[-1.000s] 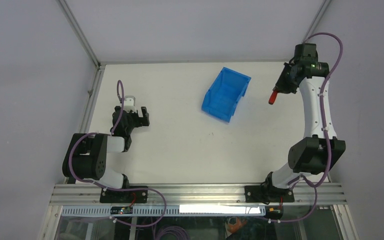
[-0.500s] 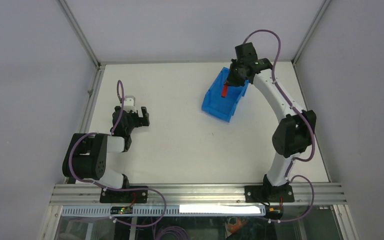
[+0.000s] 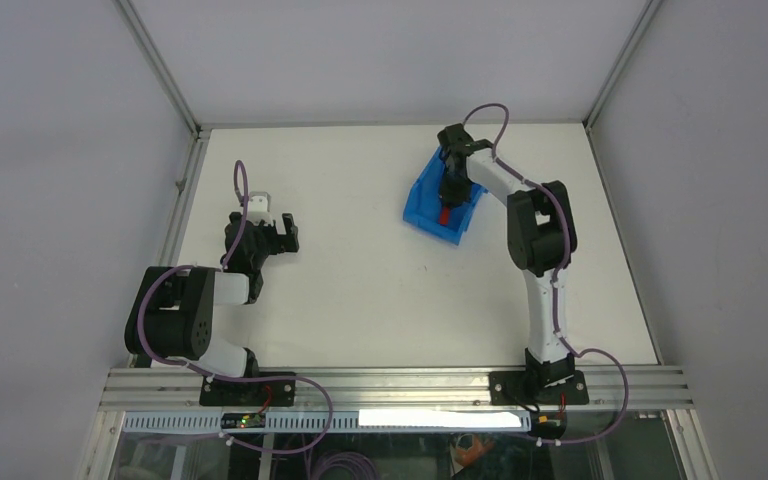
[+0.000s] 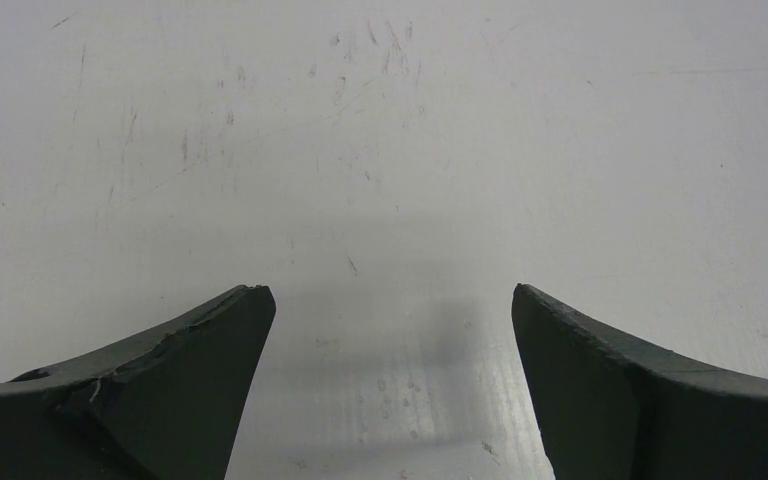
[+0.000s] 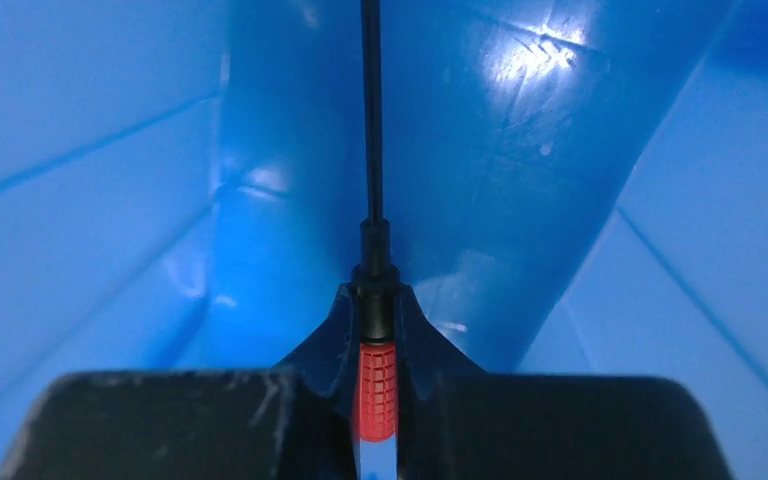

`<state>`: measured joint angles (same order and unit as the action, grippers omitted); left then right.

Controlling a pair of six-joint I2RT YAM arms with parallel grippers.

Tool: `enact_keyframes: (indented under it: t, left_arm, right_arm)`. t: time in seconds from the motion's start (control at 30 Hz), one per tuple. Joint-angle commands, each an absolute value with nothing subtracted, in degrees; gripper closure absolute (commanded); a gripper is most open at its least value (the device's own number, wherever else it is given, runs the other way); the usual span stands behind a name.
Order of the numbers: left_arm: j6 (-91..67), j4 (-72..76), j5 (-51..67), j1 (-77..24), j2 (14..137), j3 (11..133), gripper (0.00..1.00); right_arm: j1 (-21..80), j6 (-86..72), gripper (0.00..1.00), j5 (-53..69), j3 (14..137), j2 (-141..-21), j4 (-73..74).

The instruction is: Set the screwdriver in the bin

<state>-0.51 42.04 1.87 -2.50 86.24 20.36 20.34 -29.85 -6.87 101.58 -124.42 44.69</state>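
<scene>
The bright blue bin (image 3: 428, 212) stands on the table at the back, right of centre. My right gripper (image 3: 449, 192) hangs over the bin's inside, shut on the screwdriver (image 3: 446, 213), whose red handle pokes out below it. In the right wrist view the gripper (image 5: 372, 300) clamps the red handle (image 5: 377, 392), and the thin dark shaft (image 5: 370, 110) points ahead into the ribbed blue bin (image 5: 100, 210). My left gripper (image 3: 282, 232) rests at the table's left, open and empty; in its wrist view the gripper (image 4: 390, 310) shows only bare table.
The white table (image 3: 360, 290) has metal frame rails at its left edge (image 3: 182, 200) and along its near edge (image 3: 390, 385). Grey walls close in the back and both sides. The scuffed table surface (image 4: 380, 150) fills the left wrist view.
My right arm has swung left from the table's far right corner with the screwdriver, reached over the bin, and lowered it into the bin's inside. The left arm has not moved.
</scene>
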Motion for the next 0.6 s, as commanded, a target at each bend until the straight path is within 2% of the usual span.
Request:
enact_keyframes:
  t: [0.0,0.1,0.3,0.57]
  left_arm:
    - [-0.88,46.43,3.16,-1.76,86.35,21.80,0.01]
    - [-0.88,46.43,3.15,-1.76,86.36,21.80,0.01]
    - [-0.88,46.41,3.16,-1.75,86.37,21.80,0.01]
    - [-0.91,46.41,3.16,-1.76,86.31,21.84,0.01]
  right_arm:
    - [20.74,-28.98,1.00,-12.73,105.20,-125.38,42.86]
    - [20.81,-28.87,1.00,-13.02,104.97,-126.76,42.80]
    - [21.41,-28.87,0.69,-12.49,105.50,-126.96,43.55]
    - [23.06,-26.54,0.50,-15.32,107.60,-116.45,46.29]
